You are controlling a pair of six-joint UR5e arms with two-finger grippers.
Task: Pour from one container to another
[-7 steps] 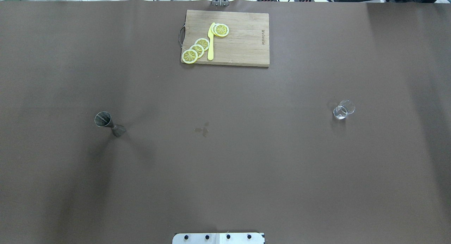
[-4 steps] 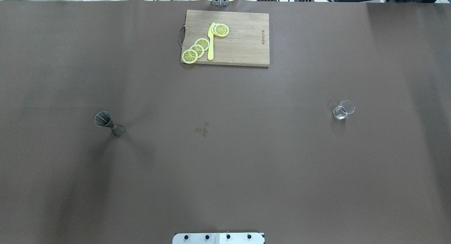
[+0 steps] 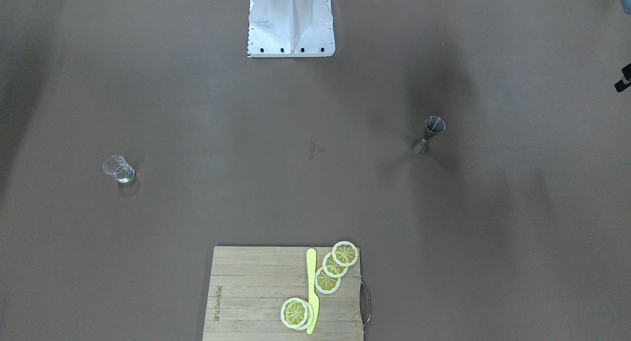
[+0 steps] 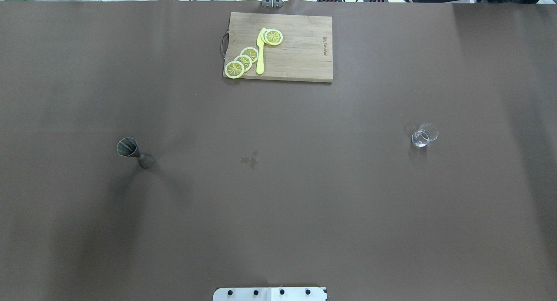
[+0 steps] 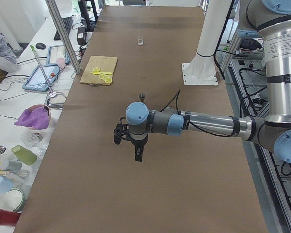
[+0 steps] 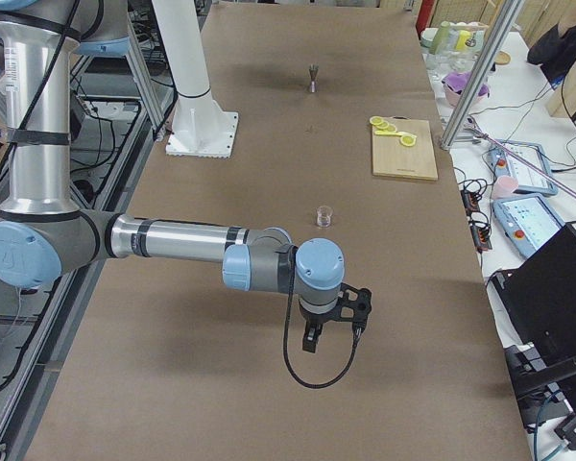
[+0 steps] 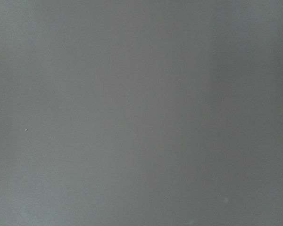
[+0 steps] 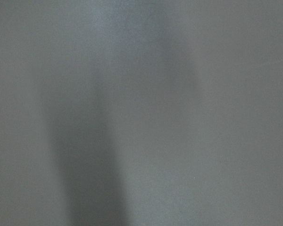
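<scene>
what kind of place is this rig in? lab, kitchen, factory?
Probably a robotics lab staged as a mock bar. The white arm pedestal is bolted to a brown-covered table; blue-cased tablets lie on a white side bench; the props are a steel double-cone jigger and a wooden cutting board.

The jigger [image 4: 135, 152] is grey, the glass [image 4: 424, 135] clear, the table [image 4: 304, 205] brown.

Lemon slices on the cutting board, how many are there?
5. Three lemon slices overlap in a row beside the knife, on the handle side of the cutting board. Two are stacked at the knife's far end, the lower one mostly covered; others may hide beneath.
</scene>
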